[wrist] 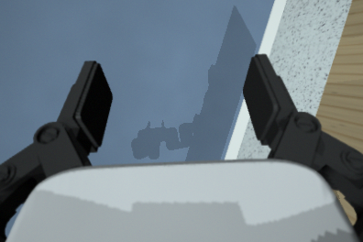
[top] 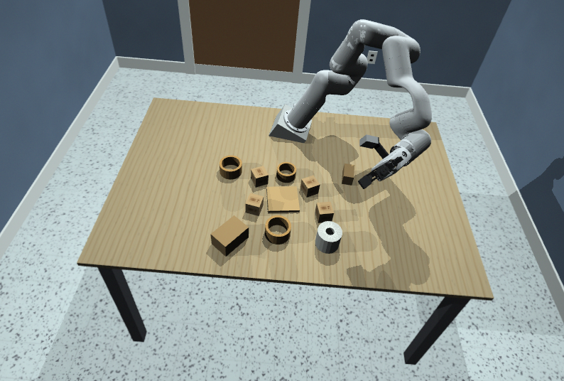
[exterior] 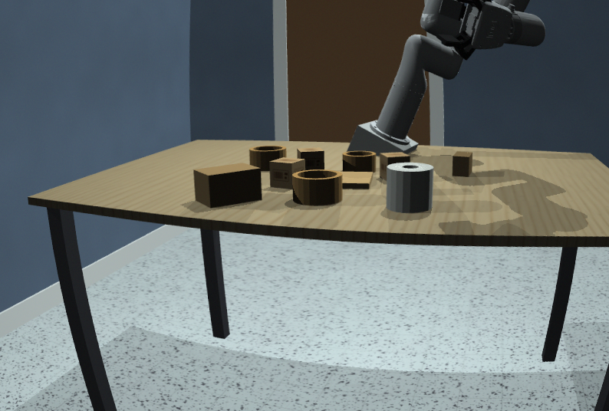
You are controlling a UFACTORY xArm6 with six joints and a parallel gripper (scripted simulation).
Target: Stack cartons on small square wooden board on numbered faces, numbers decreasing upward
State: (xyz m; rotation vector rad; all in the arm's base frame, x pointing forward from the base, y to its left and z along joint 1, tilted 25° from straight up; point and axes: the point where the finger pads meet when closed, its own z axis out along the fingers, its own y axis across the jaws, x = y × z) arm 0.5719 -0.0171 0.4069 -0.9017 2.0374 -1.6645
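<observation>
Four tan cube-shaped cartons stand apart on the table around the small square board (top: 283, 198) (exterior: 357, 179): back left (top: 259, 175) (exterior: 310, 159), front left (top: 253, 203) (exterior: 287, 172), back right (top: 310, 185) and front right (top: 324, 212). Their tops carry small dark prints; no numbered bottom face shows. The board holds nothing. The white roll partly blocks the right side in the exterior view. My gripper (top: 366, 161) (exterior: 447, 21) (wrist: 176, 75) is open and empty, raised high to the right of the cartons, pointing sideways. The wrist view shows only wall, floor and a table edge.
Three brown rings (top: 221, 168) (top: 278, 175) (top: 278, 238) stand behind and in front of the board. A larger brown box (top: 229, 234) (exterior: 228, 185) is front left, a white roll (top: 328, 239) (exterior: 409, 189) front right, and a plain brown block (top: 348, 173) (exterior: 462, 164) farther right.
</observation>
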